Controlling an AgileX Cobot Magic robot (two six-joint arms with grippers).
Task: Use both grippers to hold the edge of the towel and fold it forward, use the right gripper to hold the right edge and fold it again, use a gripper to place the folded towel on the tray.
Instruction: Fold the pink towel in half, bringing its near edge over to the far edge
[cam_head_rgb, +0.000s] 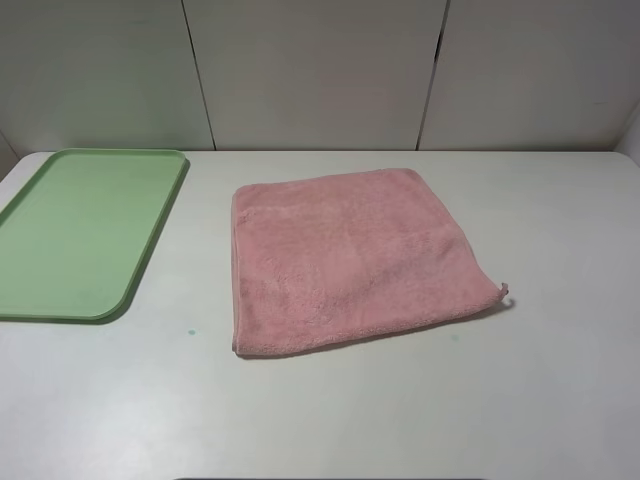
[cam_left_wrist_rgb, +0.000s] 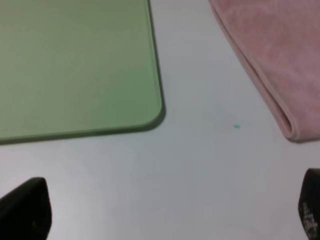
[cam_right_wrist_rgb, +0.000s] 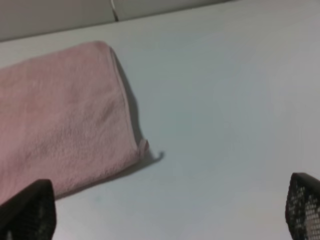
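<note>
Left claw (cam_left_wrist_rgb: 167, 215) and right claw (cam_right_wrist_rgb: 165, 210) hang spread, so the second fold seems next: pinch the right edge of the towel (cam_head_rgb: 350, 250) ahead of them.

One pink towel (cam_head_rgb: 345, 260) lies near the middle of one white surface (cam_head_rgb: 560, 400). One light green tray (cam_head_rgb: 80, 235) sits at the surface's far left corner. The towel has one small loop tag (cam_head_rgb: 505, 291), at its corner nearest the surface's right edge. One tiny teal speck (cam_head_rgb: 190, 331) marks the surface between tray and towel, toward the near edge. Two grippers appear, only in the wrist views: one left gripper (cam_left_wrist_rgb: 167, 210) and one right gripper (cam_right_wrist_rgb: 165, 210), each showing two black fingertips (cam_left_wrist_rgb: 25, 212). Behind the surface's far edge stand three pale wall panels (cam_head_rgb: 310, 70), split by two dark seams (cam_head_rgb: 198, 75).
</note>
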